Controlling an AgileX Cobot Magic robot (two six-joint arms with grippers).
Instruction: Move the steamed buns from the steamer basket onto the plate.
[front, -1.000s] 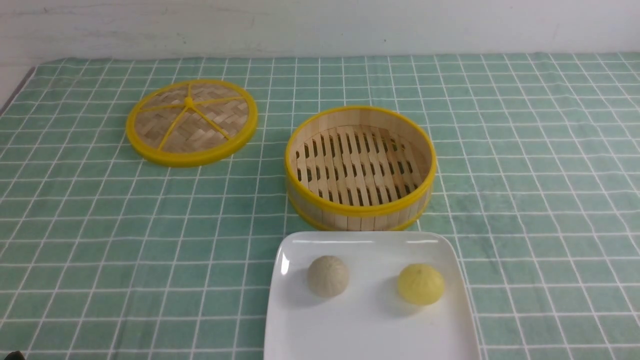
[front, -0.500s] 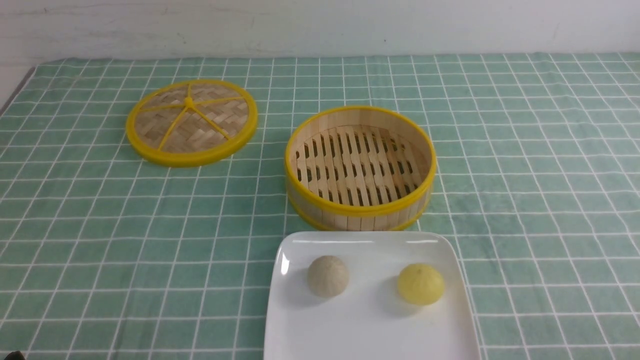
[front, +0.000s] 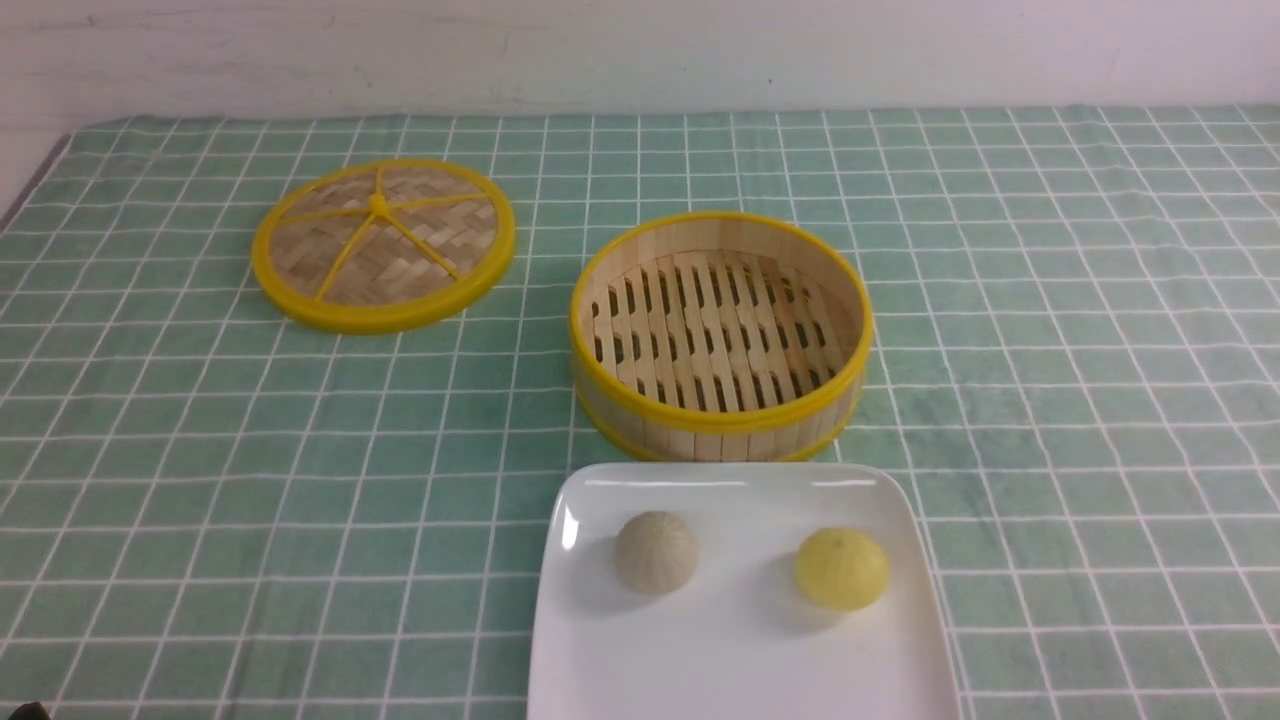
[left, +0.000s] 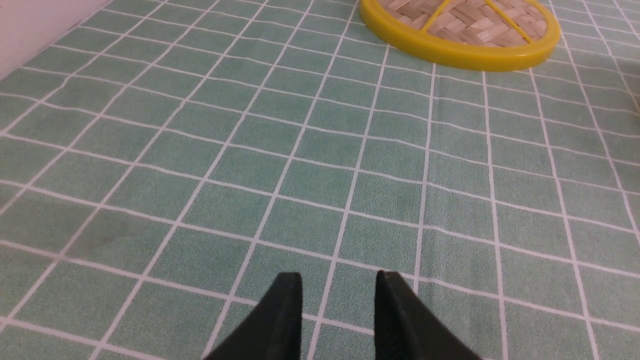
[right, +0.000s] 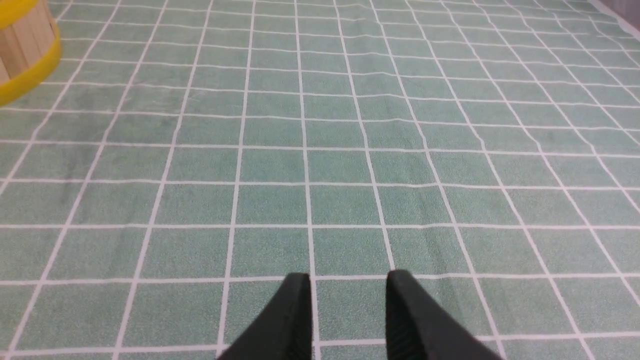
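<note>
I see both buns on the plate (front: 740, 660): the beige bun (front: 656, 551) to the left, the yellow bun (front: 842, 569) to the right, well apart. The basket (front: 720, 420) stands just behind the plate with only its slatted floor showing; whether it touches the plate edge I cannot tell. The lid (front: 383, 243) lies flat on the cloth (front: 1050, 350), far left. My left gripper (left: 339, 290) and right gripper (right: 348, 290) hang over bare cloth, jaws parted, gripping nothing.
</note>
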